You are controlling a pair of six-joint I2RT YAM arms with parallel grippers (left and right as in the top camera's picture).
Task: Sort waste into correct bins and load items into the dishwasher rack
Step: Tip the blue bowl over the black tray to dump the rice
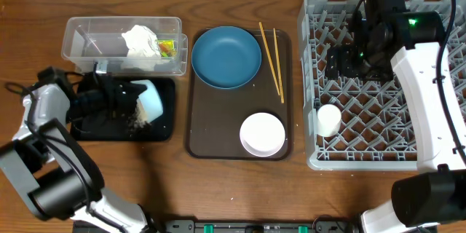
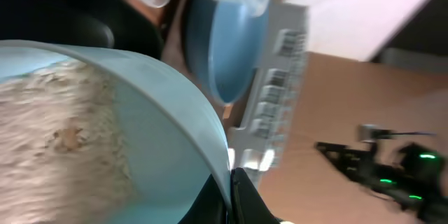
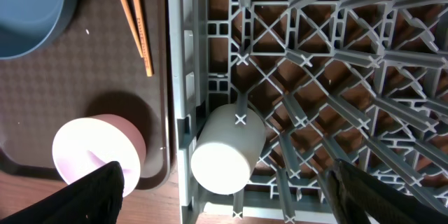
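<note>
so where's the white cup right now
In the overhead view, the white cup lies inside the dishwasher rack at its near-left corner, just right of the white-pinkish bowl.

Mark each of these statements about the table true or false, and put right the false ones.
1. The small white cup lies on its side inside the large grey pegged plastic rack. True.
2. The thin wooden chopsticks are in the rack. False: they lie on the brown serving tray, beside the dark blue round plate.
3. The crumpled white tissue sits in the clear plastic rectangular tub. True.
4. The left gripper is open and empty. False: it is shut on the rim of the light blue bowl, which is tipped over the shallow black rectangular tray.
</note>
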